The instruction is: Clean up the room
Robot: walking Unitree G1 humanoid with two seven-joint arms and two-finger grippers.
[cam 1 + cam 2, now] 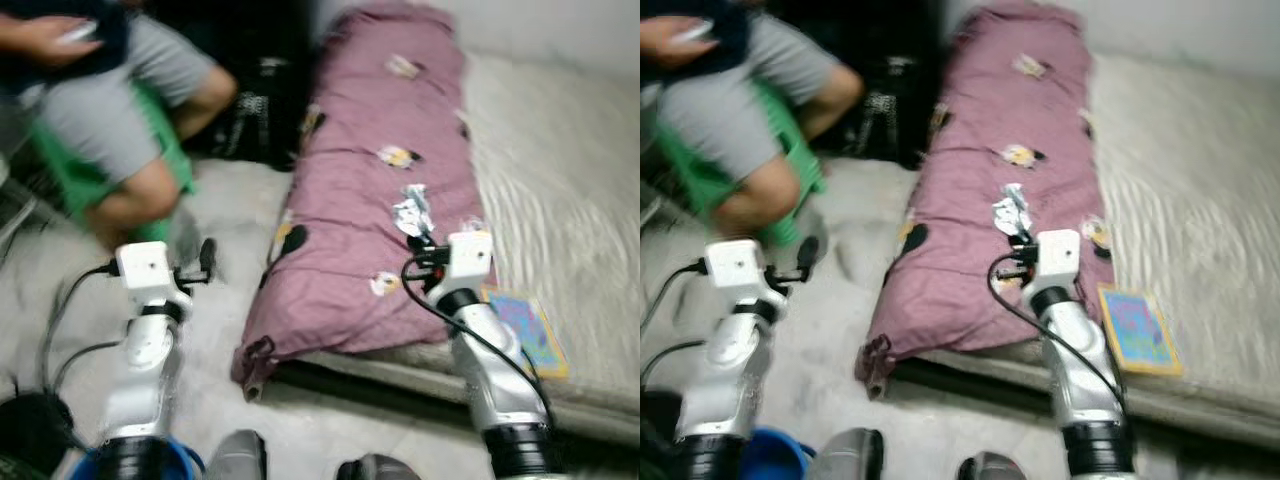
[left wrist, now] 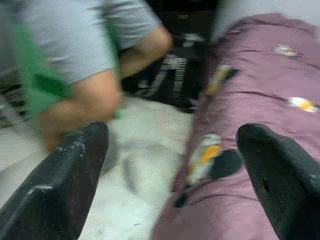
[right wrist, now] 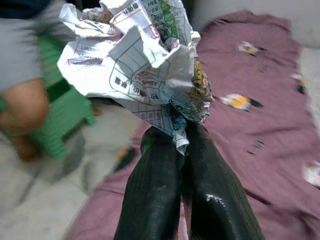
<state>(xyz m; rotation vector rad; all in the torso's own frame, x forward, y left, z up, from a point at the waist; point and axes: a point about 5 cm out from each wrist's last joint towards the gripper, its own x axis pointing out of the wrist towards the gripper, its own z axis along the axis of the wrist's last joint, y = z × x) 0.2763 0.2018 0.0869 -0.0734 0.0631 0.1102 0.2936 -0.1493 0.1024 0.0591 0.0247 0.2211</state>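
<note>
crumpled paper pinched in the right jaws, over the bed

the right gripper has its jaws clamped together on a lower fold of the crumpled paper, held up above the mauve quilt that lies along the bed. the paper is printed sheet, balled loosely: light, soft, easily torn, and probably prone to slipping if only a thin edge is caught, so a grip deeper into the wad would hold better. the head views are blurred, so the paper reads there only as a pale scrap by the gripper. the left gripper hovers over the floor beside the bed, jaws wide apart and empty. a person sits on a green stool. a colourful book lies on the bed's edge.
</note>
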